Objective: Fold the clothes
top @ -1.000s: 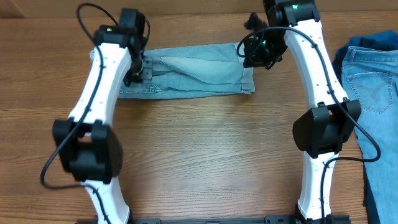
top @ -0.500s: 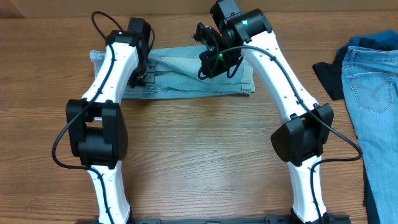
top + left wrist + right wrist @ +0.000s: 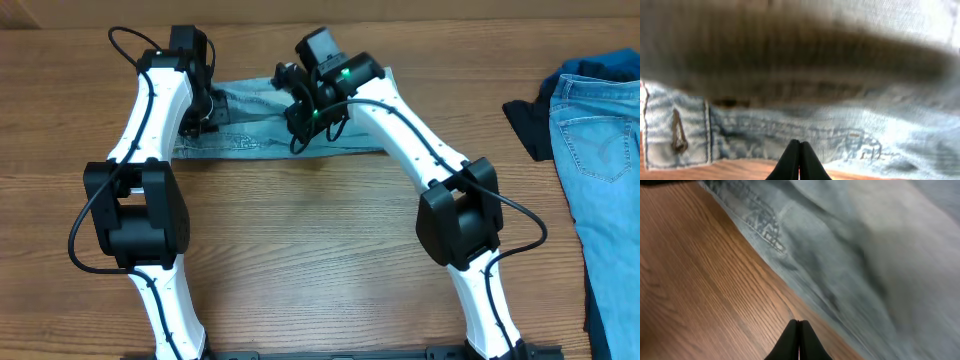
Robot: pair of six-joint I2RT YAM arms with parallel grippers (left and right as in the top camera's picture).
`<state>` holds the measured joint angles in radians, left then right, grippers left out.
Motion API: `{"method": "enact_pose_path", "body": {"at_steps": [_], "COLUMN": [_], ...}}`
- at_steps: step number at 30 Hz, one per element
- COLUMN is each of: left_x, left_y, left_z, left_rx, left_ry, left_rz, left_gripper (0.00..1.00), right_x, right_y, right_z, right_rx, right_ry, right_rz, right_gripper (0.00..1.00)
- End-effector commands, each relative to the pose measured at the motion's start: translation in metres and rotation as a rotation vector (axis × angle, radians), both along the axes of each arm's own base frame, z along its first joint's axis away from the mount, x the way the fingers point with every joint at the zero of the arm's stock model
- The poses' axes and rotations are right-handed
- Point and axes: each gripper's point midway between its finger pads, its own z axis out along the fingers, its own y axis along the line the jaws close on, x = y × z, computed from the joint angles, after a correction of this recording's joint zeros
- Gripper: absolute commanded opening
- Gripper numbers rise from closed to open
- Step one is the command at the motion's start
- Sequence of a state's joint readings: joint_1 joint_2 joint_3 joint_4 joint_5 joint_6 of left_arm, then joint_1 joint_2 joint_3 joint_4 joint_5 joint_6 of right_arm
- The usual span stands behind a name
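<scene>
Since a second ago the right arm (image 3: 400, 118) has swung well to the left, from the right end of the shorts (image 3: 250, 140) to above their middle. The left arm (image 3: 150, 110) has drawn a little left as well. The shorts lie flat along the far edge of the surface (image 3: 320, 260). Both pairs of jaws are pressed together. In the wrist views the tips meet with no cloth seen between them, the left at the waistband's edge and the right over bare wood just beside the denim.

The biggest risk, I judge, is that both arms crowd over one garment and could knock each other. Next, closed jaws dragging across the denim could bunch it or pull a fold open. The smallest concern is that the jeans (image 3: 600, 130) and dark cloth (image 3: 522, 120), well apart at the right, remain unfolded.
</scene>
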<state>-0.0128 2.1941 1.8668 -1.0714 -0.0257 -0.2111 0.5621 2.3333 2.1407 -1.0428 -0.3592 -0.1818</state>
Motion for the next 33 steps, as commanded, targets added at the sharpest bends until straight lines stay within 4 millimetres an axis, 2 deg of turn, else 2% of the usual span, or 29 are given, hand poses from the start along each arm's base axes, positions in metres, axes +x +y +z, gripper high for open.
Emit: {"method": "enact_pose_path", "body": {"at_steps": [1, 8, 16, 23, 26, 30, 33], "left_x": [-0.001, -0.004, -0.004, -0.005, -0.006, -0.01, -0.01], "left_y": [-0.003, -0.003, -0.003, -0.003, -0.003, -0.003, -0.003], "left_z": [-0.012, -0.023, -0.023, -0.023, -0.023, -0.024, -0.024], "left_rx": [-0.022, -0.022, -0.022, -0.022, -0.021, -0.021, -0.021], "left_ry": [0.007, 0.016, 0.013, 0.016, 0.021, 0.037, 0.038], "left_rz": [0.019, 0.018, 0.018, 0.018, 0.018, 0.018, 0.018], "left_gripper": [0.04, 0.04, 0.04, 0.04, 0.04, 0.04, 0.04], "right_x": [-0.015, -0.002, 0.027, 0.046, 0.059, 0.087, 0.111], "right_y": [0.018, 0.036, 0.034, 0.026, 0.014, -0.006, -0.022], "right_z": [-0.016, -0.04, -0.066, -0.068, -0.069, -0.072, -0.082], "right_rx": [0.007, 0.067, 0.035, 0.009, -0.034, -0.078, -0.058], "right_ry": [0.006, -0.091, -0.208, -0.285, -0.325, -0.401, -0.426], "right_rz": [0.049, 0.062, 0.007, -0.04, -0.088, -0.166, -0.252], "right_gripper": [0.04, 0.04, 0.04, 0.04, 0.04, 0.04, 0.04]}}
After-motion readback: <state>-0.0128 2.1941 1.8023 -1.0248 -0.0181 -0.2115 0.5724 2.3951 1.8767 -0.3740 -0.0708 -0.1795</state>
